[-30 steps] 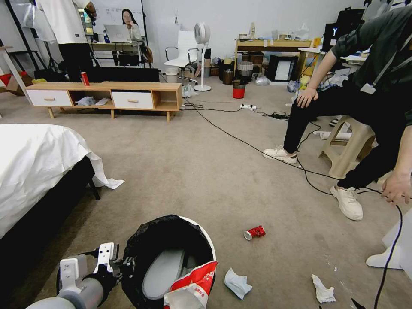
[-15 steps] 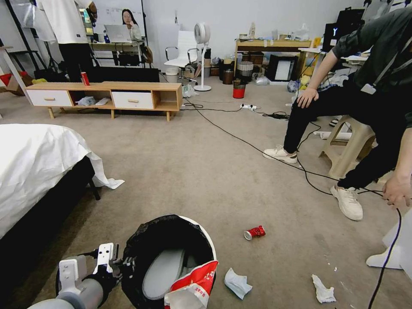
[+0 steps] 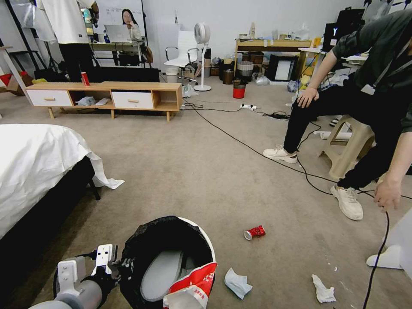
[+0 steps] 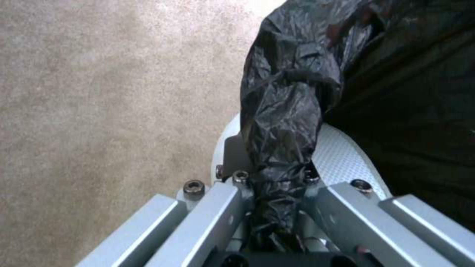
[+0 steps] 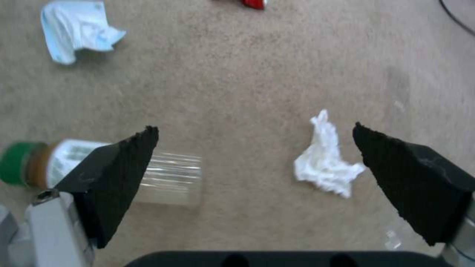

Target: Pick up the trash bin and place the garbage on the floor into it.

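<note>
- One trash bin, white with a black bag over the rim, at the bottom of the head view; a red snack packet leans over its near rim.
- Litter on the floor: one crushed red can, two crumpled tissues – a bluish one just beside the bin, a white one farther right – and one green-capped bottle.
- Left claw is clamped on the bin's bag-covered rim, black plastic bunched between its fingers; in the head view the claw sits at the bin's left edge.
- Left arm reaches forward from the lower left of the head view, wrist roughly level with the rim.
- Right claw is spread wide, gripping nothing, pointing down over the carpet.
- The bottle lies on its side beneath one black finger; the white tissue lies between the fingers, nearer the other one; the bluish tissue and the can lie beyond.
- One black cable crosses the floor toward a seated person's hand.
</note>
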